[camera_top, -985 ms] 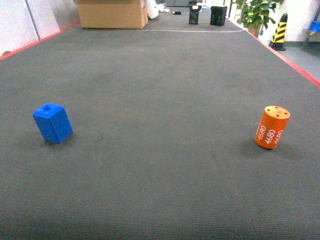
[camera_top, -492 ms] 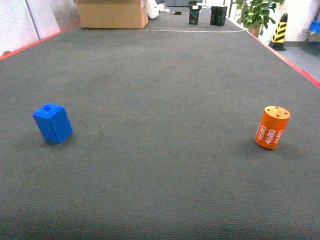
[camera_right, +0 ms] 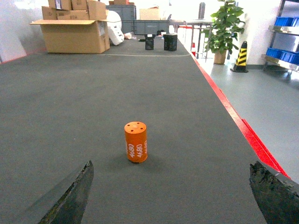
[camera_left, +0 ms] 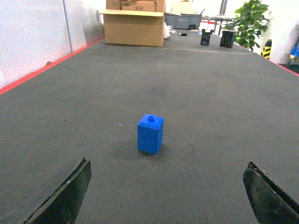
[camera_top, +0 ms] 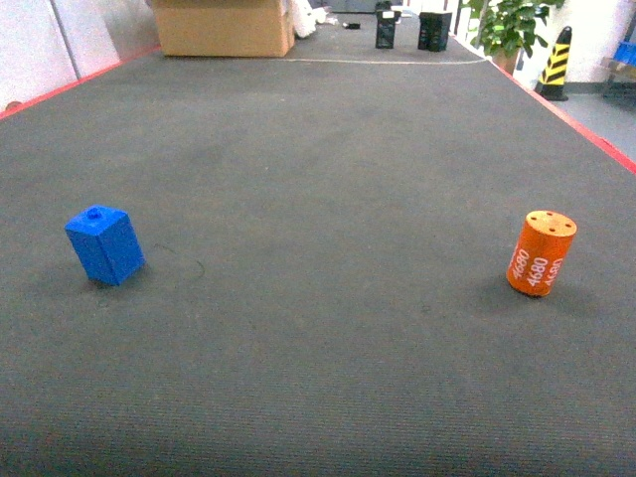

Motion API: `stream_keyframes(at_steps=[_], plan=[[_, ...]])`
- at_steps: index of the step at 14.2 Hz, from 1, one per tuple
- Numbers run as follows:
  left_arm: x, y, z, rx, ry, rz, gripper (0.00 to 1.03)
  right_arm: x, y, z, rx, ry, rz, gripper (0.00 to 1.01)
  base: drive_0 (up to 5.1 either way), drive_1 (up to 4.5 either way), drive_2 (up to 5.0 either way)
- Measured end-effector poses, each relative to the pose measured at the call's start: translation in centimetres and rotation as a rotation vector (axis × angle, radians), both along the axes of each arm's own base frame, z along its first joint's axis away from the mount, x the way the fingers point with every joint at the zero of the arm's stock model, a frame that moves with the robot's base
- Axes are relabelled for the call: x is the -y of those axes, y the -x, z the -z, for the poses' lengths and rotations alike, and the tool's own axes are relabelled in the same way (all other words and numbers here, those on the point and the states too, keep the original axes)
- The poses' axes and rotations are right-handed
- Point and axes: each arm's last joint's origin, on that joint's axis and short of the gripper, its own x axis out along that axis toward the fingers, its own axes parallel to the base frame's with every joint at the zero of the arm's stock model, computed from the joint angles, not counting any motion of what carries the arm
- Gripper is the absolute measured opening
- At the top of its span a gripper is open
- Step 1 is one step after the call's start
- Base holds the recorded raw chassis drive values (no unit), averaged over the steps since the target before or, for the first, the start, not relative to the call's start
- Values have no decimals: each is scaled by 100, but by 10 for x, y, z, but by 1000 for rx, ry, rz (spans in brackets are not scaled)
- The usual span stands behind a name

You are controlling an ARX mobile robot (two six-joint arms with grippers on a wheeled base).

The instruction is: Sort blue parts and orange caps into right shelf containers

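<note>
Blue rectangular plastic block [camera_left: 150,134] stands upright at twelve o'clock from my spread left gripper [camera_left: 168,196]; orange "4680" cylinder cap [camera_right: 135,141] likewise faces my spread right gripper [camera_right: 170,196].

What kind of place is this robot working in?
Probably a warehouse or factory floor: cardboard boxes stacked at the far end, a striped safety cone, and shelving with blue crates on the right.

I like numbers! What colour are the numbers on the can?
White on the orange can; clearest in the right wrist view.

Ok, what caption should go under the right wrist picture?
Open right pincer facing an upright orange cap on the dark mat.
</note>
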Motion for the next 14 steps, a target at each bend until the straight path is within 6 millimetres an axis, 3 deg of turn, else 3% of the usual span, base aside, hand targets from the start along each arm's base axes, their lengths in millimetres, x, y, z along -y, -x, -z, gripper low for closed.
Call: stream_keyframes(at_steps=[14], plan=[[0, 0, 0, 0, 0, 0, 98, 0, 0, 0, 0, 0, 0, 98, 0, 0, 0]])
